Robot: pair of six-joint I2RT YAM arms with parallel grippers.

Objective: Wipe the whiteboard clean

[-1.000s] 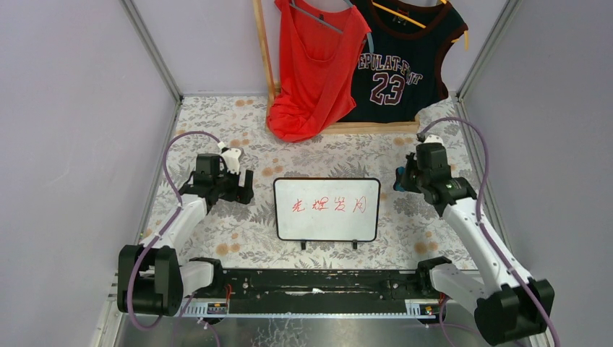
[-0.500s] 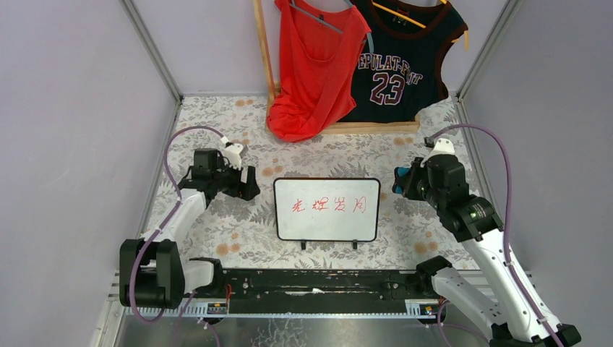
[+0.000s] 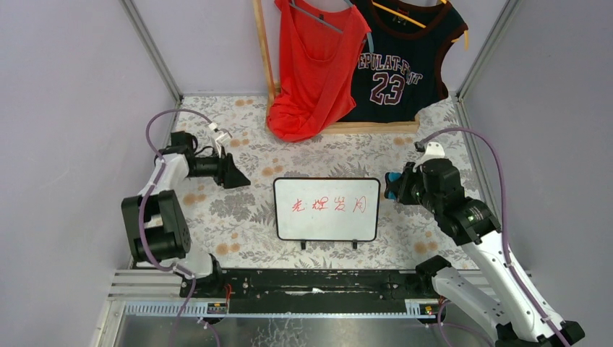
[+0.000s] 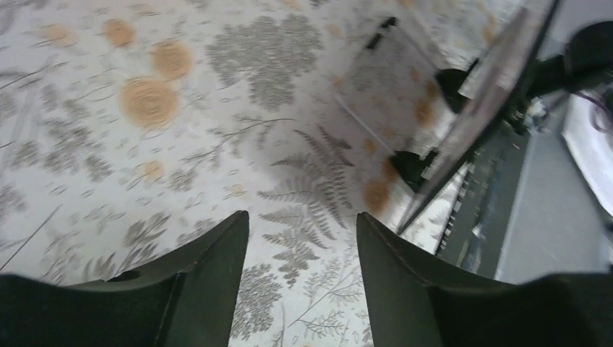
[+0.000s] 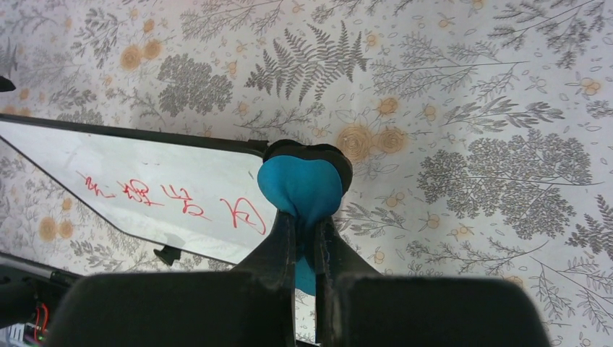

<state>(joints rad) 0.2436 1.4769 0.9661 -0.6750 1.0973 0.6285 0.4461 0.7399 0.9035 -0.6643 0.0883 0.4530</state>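
Right pincer point(image 5: 305, 220) is clamped tight on a blue eraser point(image 5: 302, 184), poised just off the far right corner of the whiteboard point(image 3: 327, 224). The board stands mid-table on the flowered cloth point(image 3: 238, 210), red writing point(image 3: 327, 205) across it. Over on the left, the left pincer point(image 4: 302, 217) hangs above the cloth, fingers spread apart.

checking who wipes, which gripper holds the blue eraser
The right gripper, shut on the blue eraser beside the whiteboard; the left gripper is open and empty.

On the floral-patterned table point(image 3: 238, 217), a standing whiteboard point(image 3: 327, 223)
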